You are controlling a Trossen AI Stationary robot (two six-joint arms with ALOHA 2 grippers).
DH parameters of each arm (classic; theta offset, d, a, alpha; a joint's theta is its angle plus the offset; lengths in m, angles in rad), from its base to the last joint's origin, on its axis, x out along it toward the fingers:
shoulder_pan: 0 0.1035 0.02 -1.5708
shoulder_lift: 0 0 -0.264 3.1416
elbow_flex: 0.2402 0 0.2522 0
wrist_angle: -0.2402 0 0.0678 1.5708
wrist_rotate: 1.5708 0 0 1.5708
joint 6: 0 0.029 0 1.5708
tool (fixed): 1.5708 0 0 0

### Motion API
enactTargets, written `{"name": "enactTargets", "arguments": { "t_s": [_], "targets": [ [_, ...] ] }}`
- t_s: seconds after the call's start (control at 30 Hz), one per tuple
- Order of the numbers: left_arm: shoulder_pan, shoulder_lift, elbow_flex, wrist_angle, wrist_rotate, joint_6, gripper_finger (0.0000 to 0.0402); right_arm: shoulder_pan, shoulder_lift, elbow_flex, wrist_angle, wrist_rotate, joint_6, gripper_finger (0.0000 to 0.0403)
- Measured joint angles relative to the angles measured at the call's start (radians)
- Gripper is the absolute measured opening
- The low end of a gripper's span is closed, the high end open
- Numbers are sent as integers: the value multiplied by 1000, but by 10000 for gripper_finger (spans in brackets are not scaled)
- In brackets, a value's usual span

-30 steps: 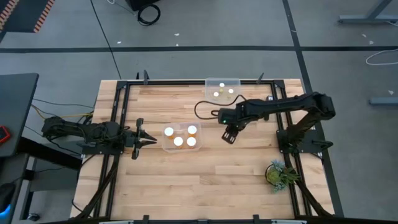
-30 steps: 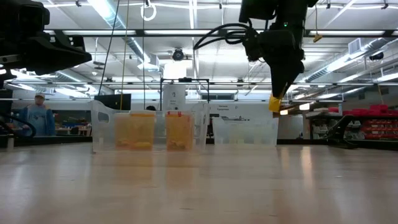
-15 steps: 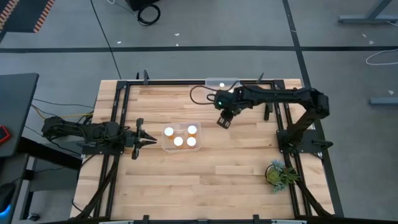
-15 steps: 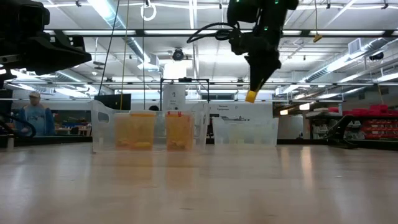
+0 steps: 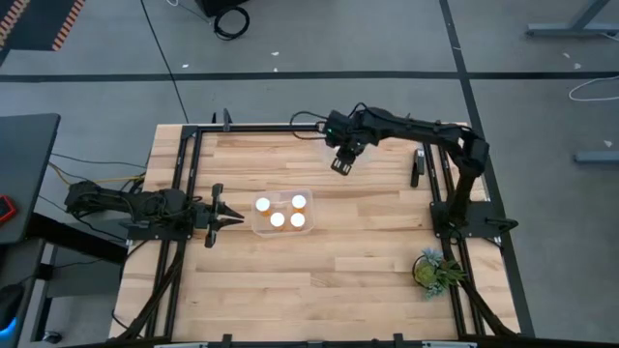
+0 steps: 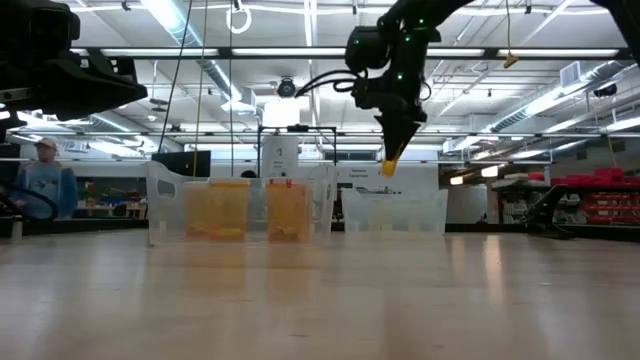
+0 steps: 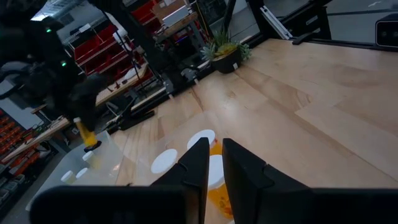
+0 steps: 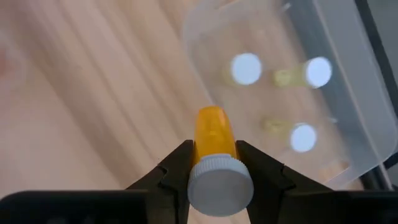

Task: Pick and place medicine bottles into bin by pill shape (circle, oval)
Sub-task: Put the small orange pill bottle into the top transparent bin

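Observation:
My right gripper [image 5: 339,164] is shut on a small amber medicine bottle [image 8: 213,130] with a white cap, high above the table by the far clear bin [image 8: 323,106]. That bin holds three white-capped bottles [image 8: 247,68]. In the high view my right arm hides this bin. A second clear bin [image 5: 280,213] at the table's middle holds four white-capped bottles [image 5: 278,219] standing on its floor. My left gripper [image 5: 232,220] is slightly open and empty, just left of the middle bin. My right gripper pinches the bottle between its two fingers [image 8: 177,165] at the cap end [image 8: 221,180], the amber body [image 8: 213,127] sticking out past the fingertips. The fingers slant down from above. The bottle [image 6: 390,166] hangs clear, high over the table.
A small green plant [image 5: 435,269] stands at the near right corner. A black frame [image 5: 193,135] runs along the table's edges. Bare wood lies in front of the middle bin. A person [image 6: 45,180] shows in the room beyond.
My right gripper has carried the bottle toward the table's far edge and a little to the left, away from the middle of the table toward the far bin, staying shut on it. The bottle stays lifted clear.

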State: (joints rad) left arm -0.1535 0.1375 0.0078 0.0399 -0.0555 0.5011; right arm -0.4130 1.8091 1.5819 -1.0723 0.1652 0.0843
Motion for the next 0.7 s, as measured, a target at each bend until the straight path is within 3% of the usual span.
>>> {"name": "enactTargets", "arguments": {
  "t_s": [0.7],
  "targets": [
    [0,0,0,0,0,0,52,-283,9,17,-2,47,-117,121]
  ]
}}
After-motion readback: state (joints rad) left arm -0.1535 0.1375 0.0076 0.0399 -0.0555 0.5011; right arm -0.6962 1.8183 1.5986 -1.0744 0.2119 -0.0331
